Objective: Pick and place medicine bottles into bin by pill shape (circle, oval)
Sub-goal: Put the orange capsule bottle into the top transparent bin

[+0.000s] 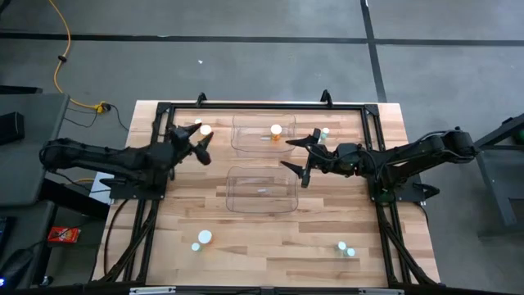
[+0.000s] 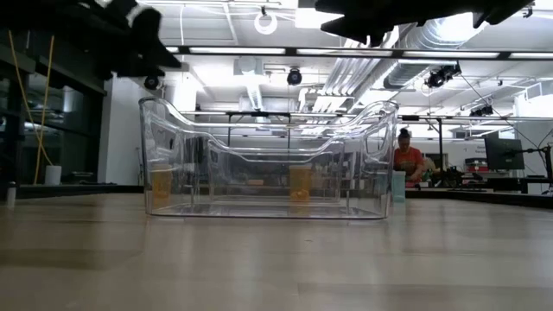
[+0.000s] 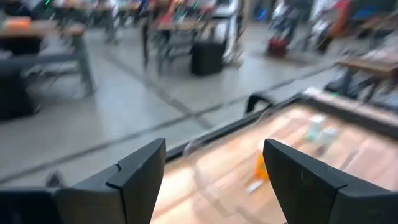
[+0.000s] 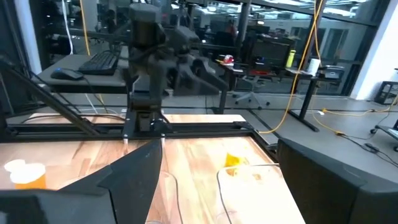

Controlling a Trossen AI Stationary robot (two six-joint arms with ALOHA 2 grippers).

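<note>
Wooden table (image 1: 270, 238) seen from above: far clear bin (image 1: 264, 135) contains one orange medicine bottle (image 1: 276, 132); near clear bin (image 1: 262, 190) is empty. Left gripper (image 1: 202, 145) and right gripper (image 1: 298, 156) hover open, empty. Low view: bins overlap.

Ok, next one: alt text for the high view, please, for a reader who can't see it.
From above, the left gripper and right gripper hang open, empty, either side of two clear bins on a wooden table. An orange bottle stands in the far bin. Other bottles stand loose: two by the left gripper, four near the front edge.
</note>
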